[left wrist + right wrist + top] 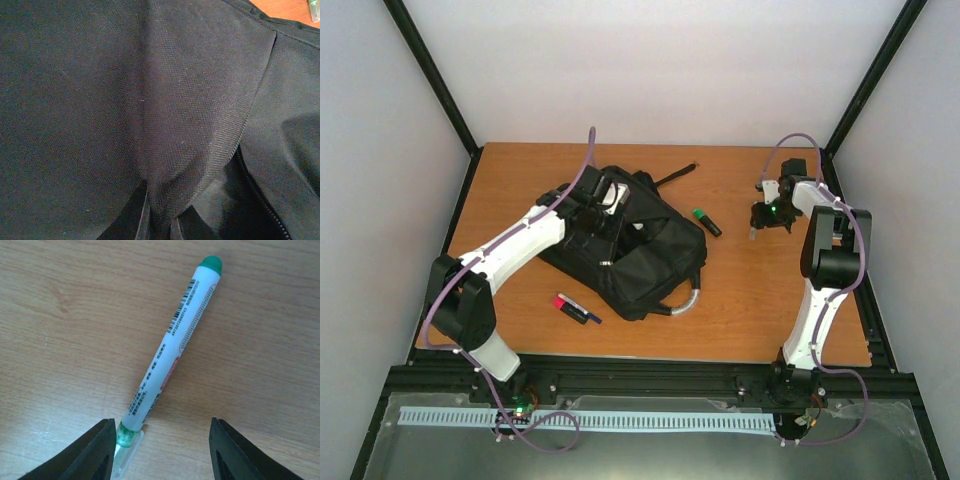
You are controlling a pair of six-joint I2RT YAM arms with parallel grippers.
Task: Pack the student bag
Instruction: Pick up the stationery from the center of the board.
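Observation:
The student bag (640, 262), a large black backpack, lies in the middle of the table with its grey loop handle (688, 298) toward the front. My left gripper (603, 203) rests on the bag's back part, shut on a fold of its black fabric (190, 125); the fold runs down between the fingertips (142, 220). At the back right my right gripper (770, 215) hangs open over the bare wood. A white pen with green ends (175, 345) lies on the table there. Its near end sits beside the left finger (90, 455), and the jaws stand wide apart.
A green highlighter (706, 222) lies right of the bag. A red marker and a dark blue pen (575, 308) lie in front of the bag on the left. A black strap (675, 177) trails behind the bag. Black frame rails edge the table.

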